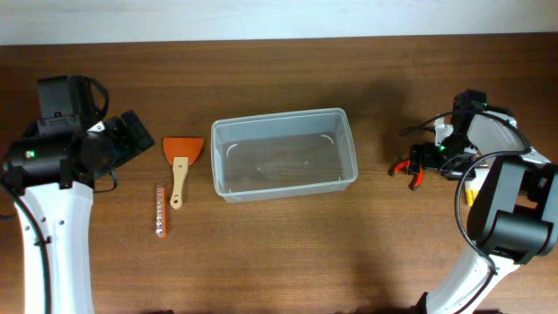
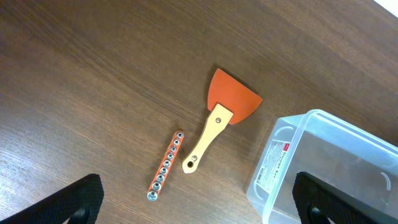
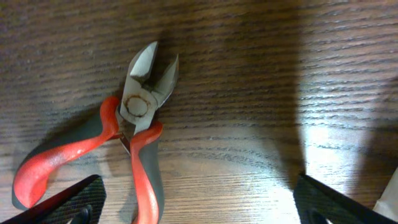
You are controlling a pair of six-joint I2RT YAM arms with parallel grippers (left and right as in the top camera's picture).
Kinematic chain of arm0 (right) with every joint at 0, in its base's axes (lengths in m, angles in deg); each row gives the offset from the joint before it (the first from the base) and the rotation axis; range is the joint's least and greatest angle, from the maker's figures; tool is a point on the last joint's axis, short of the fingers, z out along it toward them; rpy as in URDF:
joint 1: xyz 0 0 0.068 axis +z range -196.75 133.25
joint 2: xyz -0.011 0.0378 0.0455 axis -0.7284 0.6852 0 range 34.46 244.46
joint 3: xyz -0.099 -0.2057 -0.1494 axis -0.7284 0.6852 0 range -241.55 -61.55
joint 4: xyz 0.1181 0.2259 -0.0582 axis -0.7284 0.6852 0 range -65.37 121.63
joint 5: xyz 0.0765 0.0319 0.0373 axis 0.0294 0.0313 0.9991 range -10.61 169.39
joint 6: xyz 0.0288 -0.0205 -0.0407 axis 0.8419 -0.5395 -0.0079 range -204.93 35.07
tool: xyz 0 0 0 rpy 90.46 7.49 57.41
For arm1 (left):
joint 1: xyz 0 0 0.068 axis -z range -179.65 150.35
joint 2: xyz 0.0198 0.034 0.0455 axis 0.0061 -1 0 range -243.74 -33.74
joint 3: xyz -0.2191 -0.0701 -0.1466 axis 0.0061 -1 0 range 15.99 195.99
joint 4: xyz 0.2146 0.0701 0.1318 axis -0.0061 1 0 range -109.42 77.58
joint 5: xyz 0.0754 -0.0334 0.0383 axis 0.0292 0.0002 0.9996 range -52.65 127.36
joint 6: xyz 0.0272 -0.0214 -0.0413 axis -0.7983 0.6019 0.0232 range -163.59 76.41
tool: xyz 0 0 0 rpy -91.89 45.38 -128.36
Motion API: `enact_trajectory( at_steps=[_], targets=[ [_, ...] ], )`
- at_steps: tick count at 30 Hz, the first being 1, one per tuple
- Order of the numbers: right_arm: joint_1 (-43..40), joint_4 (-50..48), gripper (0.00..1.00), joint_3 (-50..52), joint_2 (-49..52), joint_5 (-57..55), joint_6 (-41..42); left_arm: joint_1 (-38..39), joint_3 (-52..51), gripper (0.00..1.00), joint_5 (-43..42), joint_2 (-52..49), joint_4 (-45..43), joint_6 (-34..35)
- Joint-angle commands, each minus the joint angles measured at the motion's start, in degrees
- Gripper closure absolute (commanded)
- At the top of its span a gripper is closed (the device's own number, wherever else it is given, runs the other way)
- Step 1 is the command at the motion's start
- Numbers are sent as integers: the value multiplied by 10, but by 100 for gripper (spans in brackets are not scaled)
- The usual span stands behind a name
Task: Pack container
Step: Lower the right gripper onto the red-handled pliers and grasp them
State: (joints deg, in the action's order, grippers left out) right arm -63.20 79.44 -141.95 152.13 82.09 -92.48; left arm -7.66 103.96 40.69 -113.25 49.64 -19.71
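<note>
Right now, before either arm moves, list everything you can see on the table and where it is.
container: one, clear plastic, empty, table centre.
scraper: one, orange blade with pale wooden handle, left of the container.
socket rail: one, red with silver sockets, beside the scraper's handle, not touching it.
cutting pliers: one, red and grey handles, right of the container.
table: one, dark brown wood.
left gripper: one, black, open, above the scraper side.
right gripper: one, black, open, over the cutting pliers.
</note>
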Motion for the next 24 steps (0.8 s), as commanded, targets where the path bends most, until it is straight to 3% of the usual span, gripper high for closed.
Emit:
enact_trajectory(
  at_steps=[1,24],
  targets=[
    [3,-4,6,7,8,3,-1,-2,1,1,-5,-3,0,9],
    [3,-36,11,59,8,4,10,-2,1,1,-6,-3,1,9]
  ],
)
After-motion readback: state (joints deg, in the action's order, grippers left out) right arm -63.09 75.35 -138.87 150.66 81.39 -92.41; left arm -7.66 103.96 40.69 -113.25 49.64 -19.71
